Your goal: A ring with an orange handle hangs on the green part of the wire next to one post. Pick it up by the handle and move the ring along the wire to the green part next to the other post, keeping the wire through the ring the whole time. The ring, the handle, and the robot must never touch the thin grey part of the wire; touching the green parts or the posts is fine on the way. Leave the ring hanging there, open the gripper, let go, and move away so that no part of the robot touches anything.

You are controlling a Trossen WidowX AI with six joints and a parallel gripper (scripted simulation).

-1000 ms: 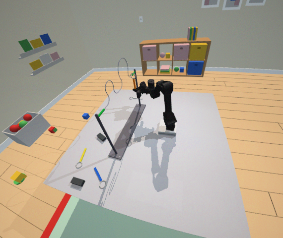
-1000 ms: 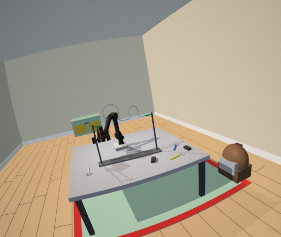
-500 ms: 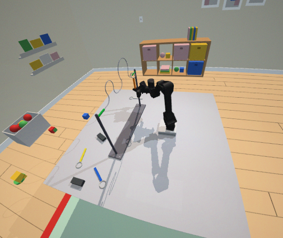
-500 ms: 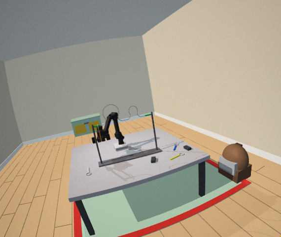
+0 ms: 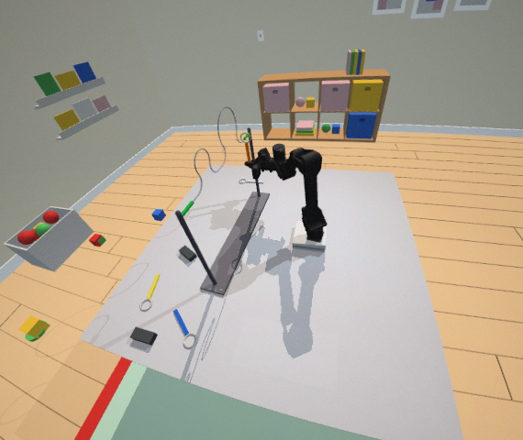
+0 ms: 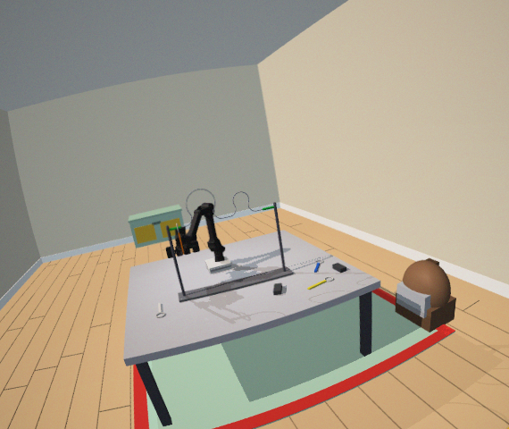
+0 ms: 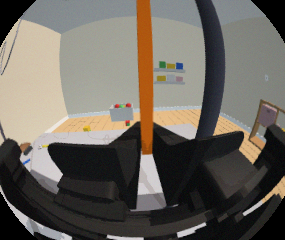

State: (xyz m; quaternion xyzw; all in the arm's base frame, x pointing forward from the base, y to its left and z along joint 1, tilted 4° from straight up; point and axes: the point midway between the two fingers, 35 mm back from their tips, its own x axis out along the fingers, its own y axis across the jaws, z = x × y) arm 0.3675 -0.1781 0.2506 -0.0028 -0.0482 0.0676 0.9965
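Observation:
The orange handle (image 5: 248,152) (image 6: 180,242) (image 7: 145,75) hangs upright from its ring (image 5: 240,137), which is around the green part (image 5: 246,136) at the far post (image 5: 257,186) (image 6: 176,267) (image 7: 214,75). My gripper (image 5: 251,164) (image 7: 144,124) is shut on the handle's lower end. In the wrist view that post stands just right of the handle, passing behind the right finger; touching cannot be told. The grey wire (image 5: 218,124) (image 6: 200,189) curves up and down to the other green part (image 5: 187,208) (image 6: 269,208), at the near post (image 5: 196,248) (image 6: 279,238). The ring is out of the wrist view.
A dark base bar (image 5: 233,241) (image 6: 236,283) joins the posts on the table. A white ring tool (image 5: 252,181) (image 6: 161,309) lies beyond the far post. A yellow one (image 5: 153,287), a blue one (image 5: 181,323) and black blocks (image 5: 187,253) (image 5: 143,335) lie by the near post.

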